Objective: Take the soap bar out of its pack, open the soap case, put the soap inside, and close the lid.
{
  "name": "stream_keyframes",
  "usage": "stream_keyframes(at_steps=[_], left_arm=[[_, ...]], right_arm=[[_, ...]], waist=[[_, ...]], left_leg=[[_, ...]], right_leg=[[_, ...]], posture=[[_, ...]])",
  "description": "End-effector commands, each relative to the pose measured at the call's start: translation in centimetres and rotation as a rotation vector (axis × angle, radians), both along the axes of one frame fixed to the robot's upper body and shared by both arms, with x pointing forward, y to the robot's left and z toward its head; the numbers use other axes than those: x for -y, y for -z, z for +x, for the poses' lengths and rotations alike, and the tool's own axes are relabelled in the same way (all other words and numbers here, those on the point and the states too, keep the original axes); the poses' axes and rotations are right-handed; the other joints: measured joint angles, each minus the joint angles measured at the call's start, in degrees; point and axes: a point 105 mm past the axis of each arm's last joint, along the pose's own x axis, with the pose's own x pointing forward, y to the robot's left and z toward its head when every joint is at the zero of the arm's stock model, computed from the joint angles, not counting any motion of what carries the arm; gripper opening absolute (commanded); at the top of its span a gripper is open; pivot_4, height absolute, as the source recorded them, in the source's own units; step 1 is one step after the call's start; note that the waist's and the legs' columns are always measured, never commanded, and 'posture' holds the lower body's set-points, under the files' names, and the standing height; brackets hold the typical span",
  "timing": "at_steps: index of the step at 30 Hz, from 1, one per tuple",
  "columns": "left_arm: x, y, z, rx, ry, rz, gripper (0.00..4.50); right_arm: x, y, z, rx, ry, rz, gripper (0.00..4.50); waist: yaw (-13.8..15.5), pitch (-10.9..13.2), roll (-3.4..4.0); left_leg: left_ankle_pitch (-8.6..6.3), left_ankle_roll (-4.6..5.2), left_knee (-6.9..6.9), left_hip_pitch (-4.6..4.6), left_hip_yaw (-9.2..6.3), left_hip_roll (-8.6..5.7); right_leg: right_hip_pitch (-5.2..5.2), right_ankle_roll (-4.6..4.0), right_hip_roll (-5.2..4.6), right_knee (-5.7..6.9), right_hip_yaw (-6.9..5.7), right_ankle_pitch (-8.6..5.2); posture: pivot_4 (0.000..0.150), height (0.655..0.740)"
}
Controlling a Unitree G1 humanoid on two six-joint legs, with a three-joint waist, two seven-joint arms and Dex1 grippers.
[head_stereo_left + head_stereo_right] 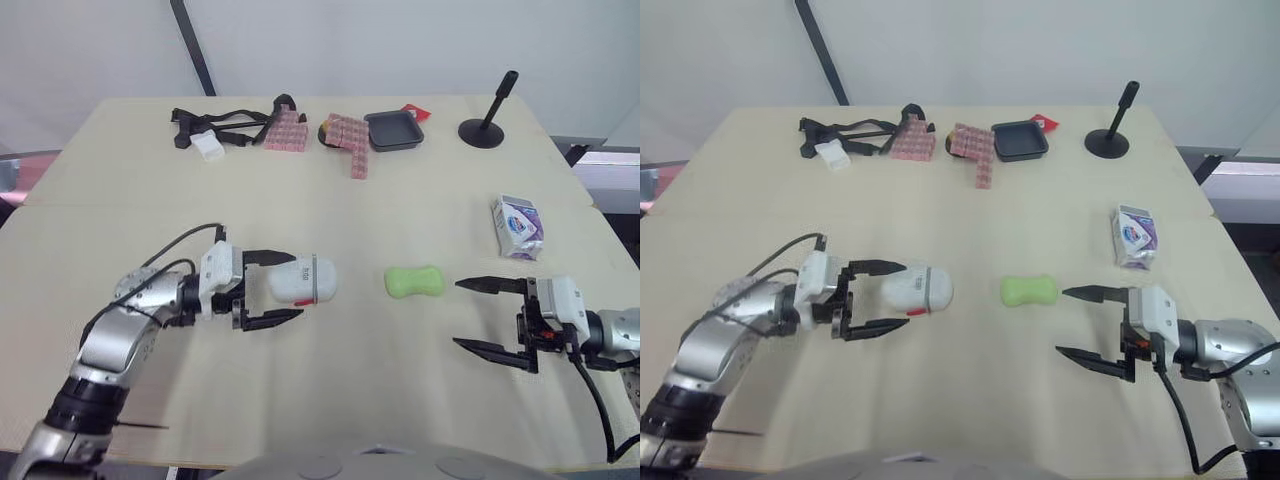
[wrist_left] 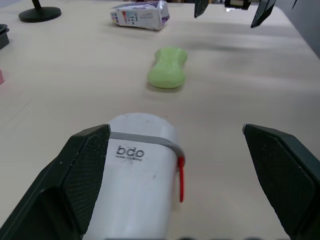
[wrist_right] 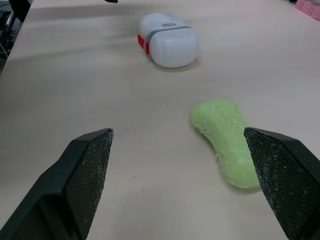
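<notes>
**Soap bare on table; case shut**

The green soap (image 1: 414, 282) lies unwrapped on the table (image 1: 120, 200), between the white case (image 1: 303, 281) and the right gripper (image 1: 457, 314). The pack (image 1: 518, 226) lies apart from it, farther back on the right side. The case rests on its side with its lid closed. The left gripper (image 1: 297, 286) is spread wide around the case, one finger close beside it and the other clear. The right gripper is also spread, holding nothing, near the soap but not touching it. A black stand (image 1: 487, 128) sits at the far edge.
</notes>
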Motion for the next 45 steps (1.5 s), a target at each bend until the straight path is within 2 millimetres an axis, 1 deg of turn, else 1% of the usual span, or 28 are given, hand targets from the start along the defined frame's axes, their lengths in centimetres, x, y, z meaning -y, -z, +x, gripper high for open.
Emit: stream_keyframes(at_steps=[1,7,13,19,23,27,31,40,45], left_arm=[[0.0,0.2,0.2,0.01,0.049,0.075,4.5],[-0.5,0.7,1.7,0.025,0.093,0.248,4.5],[-0.7,1.0,3.3,0.039,0.092,0.328,4.5],[-0.2,1.4,3.7,0.034,0.117,0.359,4.5],[0.1,1.8,4.0,0.038,0.117,0.375,4.5],[0.3,2.6,4.3,0.052,0.107,0.409,4.5],[0.5,2.9,4.6,0.041,0.09,0.405,4.5],[1.0,2.8,4.7,0.05,0.091,0.39,4.5],[1.1,3.1,4.7,0.064,0.102,0.402,4.5]], right_arm=[[-0.4,-1.4,0.3,0.04,-0.008,0.023,4.49],[-0.7,-1.7,0.5,0.059,-0.011,0.016,4.49],[-0.5,-1.6,0.5,0.05,0.0,0.015,4.49],[-0.2,-1.3,0.2,0.036,0.004,0.006,4.49],[0.0,-0.7,-0.3,0.029,-0.012,-0.03,4.49],[-0.1,-0.7,-0.4,0.028,-0.003,-0.015,4.49],[0.1,-0.6,-0.3,0.026,0.011,-0.018,4.49],[0.2,-0.7,-0.3,0.025,0.018,-0.025,4.49],[0.3,-0.8,-0.1,0.031,0.027,-0.023,4.49]], waist=[[-0.2,0.0,0.01],[0.0,0.0,-0.01],[0.1,0.0,-0.01],[0.3,0.0,-0.01],[0.6,0.0,-0.02],[0.6,0.0,-0.02],[0.6,0.0,-0.04],[0.6,0.0,-0.04],[0.6,0.0,-0.04]], left_leg=[[0.0,0.0,0.0,0.0,0.0,0.0],[0.0,0.01,0.02,-0.1,-0.02,0.0],[0.01,0.01,0.04,-0.11,-0.01,-0.03],[0.0,0.01,0.05,-0.15,-0.01,-0.03],[0.0,0.01,0.06,-0.17,-0.01,-0.04],[0.0,0.01,0.07,-0.18,-0.01,-0.04],[0.0,0.01,0.09,-0.19,-0.01,-0.04],[0.0,0.01,0.12,-0.21,-0.02,-0.04],[0.0,0.01,0.12,-0.21,-0.02,-0.04]], right_leg=[[-0.01,-0.01,0.0,0.01,0.0,-0.01],[-0.1,-0.04,-0.01,0.09,-0.04,-0.02],[-0.14,-0.05,-0.04,0.16,-0.03,-0.03],[-0.16,-0.06,-0.05,0.18,-0.03,-0.04],[-0.17,-0.06,-0.05,0.19,-0.04,-0.04],[-0.17,-0.07,-0.05,0.19,-0.03,-0.04],[-0.18,-0.07,-0.05,0.2,-0.04,-0.04],[-0.18,-0.07,-0.06,0.21,-0.04,-0.04],[-0.18,-0.07,-0.06,0.21,-0.04,-0.04]], posture=[[0.15,0.74],[0.15,0.74],[0.15,0.74],[0.15,0.74],[0.15,0.74],[0.15,0.74],[0.15,0.74],[0.15,0.74],[0.15,0.74]])
